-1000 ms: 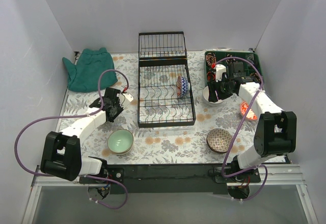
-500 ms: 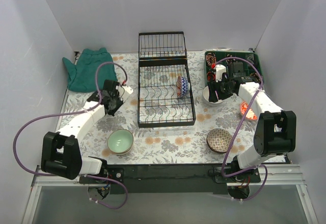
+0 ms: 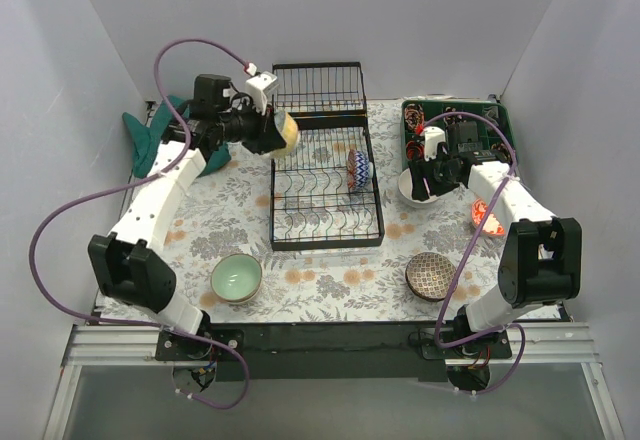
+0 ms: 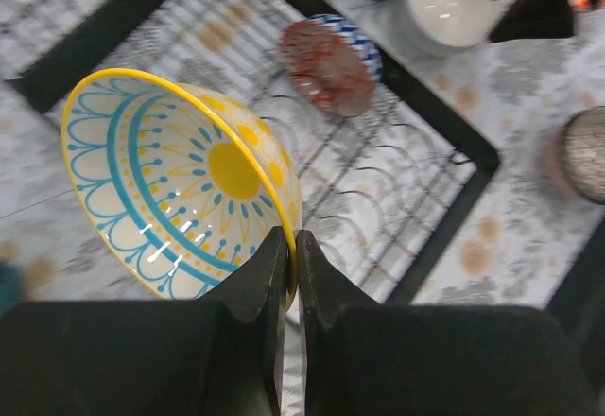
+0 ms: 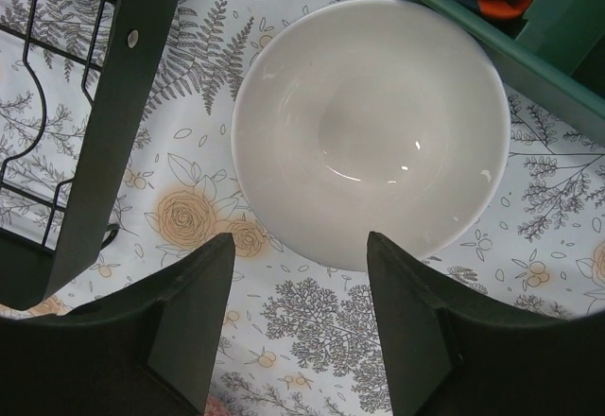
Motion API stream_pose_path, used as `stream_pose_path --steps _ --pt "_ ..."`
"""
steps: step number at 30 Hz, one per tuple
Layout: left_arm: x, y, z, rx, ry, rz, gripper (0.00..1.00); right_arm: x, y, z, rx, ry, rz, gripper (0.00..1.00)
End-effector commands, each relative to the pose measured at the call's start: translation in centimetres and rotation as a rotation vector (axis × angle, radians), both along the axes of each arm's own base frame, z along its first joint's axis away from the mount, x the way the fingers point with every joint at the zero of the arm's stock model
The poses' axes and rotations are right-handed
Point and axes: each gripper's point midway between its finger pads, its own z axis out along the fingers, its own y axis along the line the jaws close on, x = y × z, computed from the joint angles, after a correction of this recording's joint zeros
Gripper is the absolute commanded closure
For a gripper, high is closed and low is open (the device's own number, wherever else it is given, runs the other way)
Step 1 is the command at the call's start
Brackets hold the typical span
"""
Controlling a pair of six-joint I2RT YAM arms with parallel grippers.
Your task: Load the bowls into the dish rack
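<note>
Top external view: the left gripper (image 3: 266, 130) is clenched on the rim of the yellow bowl (image 3: 284, 133), holding it in the air above the rear left corner of the rack (image 3: 320, 210). The left wrist view shows the pinch as thin, with both fingers (image 4: 269, 274) closed on a single spot of the rim and the bowl tilted on edge. To do this step well, I would keep that pinch firm and carry the bowl slowly so it does not swing. It should then go down on edge between two free tines, apart from the blue bowl (image 3: 358, 170) already standing in the rack. The grip should let go only once the tines take the weight.

The right gripper (image 5: 301, 241) is released and holds nothing; its jaws stand apart above the white bowl (image 5: 369, 132), which sits on the table just beside the tray (image 3: 505, 125).

Six bowls are visible:
- Yellow: one, in the air.
- Blue: one, racked.
- On the table: one white, one green bowl (image 3: 237, 278), one brown bowl (image 3: 430, 275) and one red bowl (image 3: 487, 216).

There is also one rack, one tray and one cloth (image 3: 160, 140).
</note>
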Motion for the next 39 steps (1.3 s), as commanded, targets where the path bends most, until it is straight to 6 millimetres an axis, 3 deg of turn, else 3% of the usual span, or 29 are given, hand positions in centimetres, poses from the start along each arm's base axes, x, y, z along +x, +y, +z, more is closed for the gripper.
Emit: stream_pose_path --steps 1,2,4,7,8,10,12,25,32,39 --pt "-3.5 -5.6 -0.4 -0.386 0.3 -0.183 1.0 1.5 -0.5 2.8 -0.02 -0.105 -0.013 0.33" --pt "-2.6 -6.4 1.1 -0.456 0.212 -0.226 1.0 1.5 -0.5 3.0 -0.022 -0.112 -0.015 0.33" --pt "-3.5 -7.2 1.3 -0.549 0.236 -0.29 1.0 1.3 -0.8 2.9 -0.03 -0.113 -0.019 0.33" --pt "-3.1 -8.3 1.6 -0.666 0.221 -0.347 1.0 0.7 -1.0 2.7 -0.042 -0.112 -0.018 0.33" --pt "-3.0 -8.6 0.2 -0.705 0.337 -0.325 1.0 0.5 -1.1 2.8 -0.047 -0.115 -0.017 0.34" --pt "-2.9 -8.8 0.4 -0.753 0.318 -0.371 1.0 0.1 -1.3 2.2 -0.054 -0.1 -0.016 0.34" --pt "-2.1 -9.3 -1.4 -0.785 0.423 -0.339 1.0 0.0 -1.4 2.1 -0.057 -0.101 -0.016 0.34" --pt "3.1 -11.0 -6.8 -0.851 0.537 -0.171 1.0 0.4 -1.7 1.5 -0.07 -0.079 -0.015 0.34" --pt "3.6 -13.2 -8.7 -0.861 0.594 -0.14 1.0 0.4 -1.8 1.0 -0.071 -0.063 -0.018 0.34" --pt "4.7 -13.6 -11.0 -0.889 0.658 -0.067 1.0 0.8 -1.8 1.0 -0.077 -0.056 -0.02 0.34"
